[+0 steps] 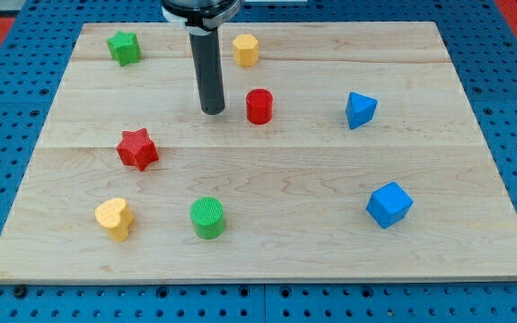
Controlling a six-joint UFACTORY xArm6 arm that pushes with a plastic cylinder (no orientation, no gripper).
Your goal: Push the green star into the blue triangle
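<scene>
The green star (pixel 124 47) sits near the board's top left corner. The blue triangle (pixel 360 109) lies at the view's right, in the upper half. My tip (pixel 213 110) rests on the board between them, just left of the red cylinder (pixel 259 106). The tip is well to the right of and below the green star, not touching any block.
A yellow hexagon (pixel 246 49) sits at the top, right of the rod. A red star (pixel 137 149) lies at the left middle. A yellow heart (pixel 114 217) and a green cylinder (pixel 208 217) lie at the bottom left. A blue cube (pixel 389 205) lies at the bottom right. The wooden board (pixel 294 260) rests on a blue pegboard.
</scene>
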